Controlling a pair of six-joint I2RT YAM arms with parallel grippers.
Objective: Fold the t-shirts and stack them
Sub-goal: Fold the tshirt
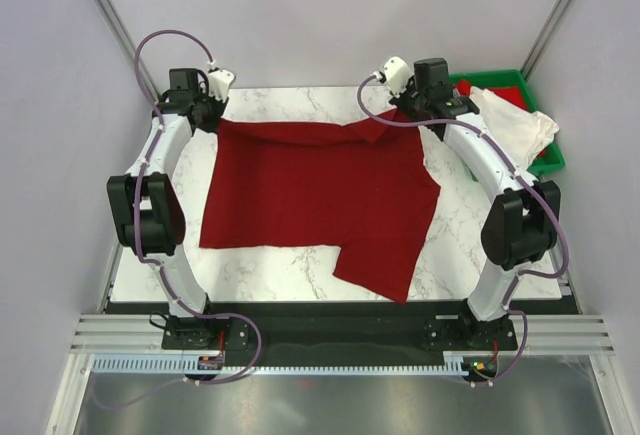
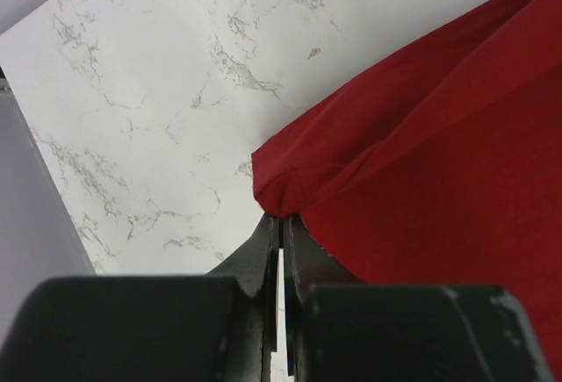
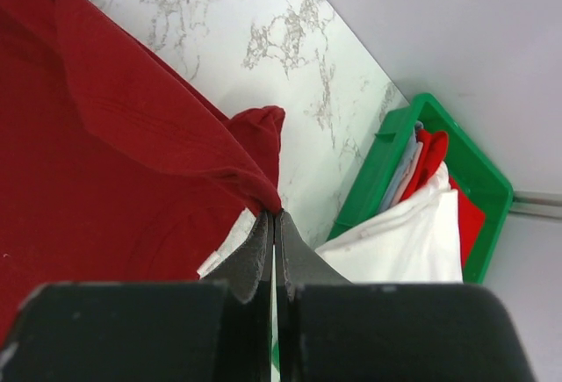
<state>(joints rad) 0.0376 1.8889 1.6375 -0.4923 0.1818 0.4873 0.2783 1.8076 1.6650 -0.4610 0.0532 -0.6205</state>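
At far corners, left pincer [image 2: 283, 220] and right pincer [image 3: 274, 215] each pinch red t-shirt [image 1: 310, 190].

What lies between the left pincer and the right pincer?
The dark red t-shirt: its far edge runs from the left pincer to the right pincer, both shut on it. The top external view shows this.

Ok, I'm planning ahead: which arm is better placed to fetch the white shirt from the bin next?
Right. The off-white shirt lies in the green bin beside the right gripper; the left gripper is across the dark red shirt. Both pinch its far corners.
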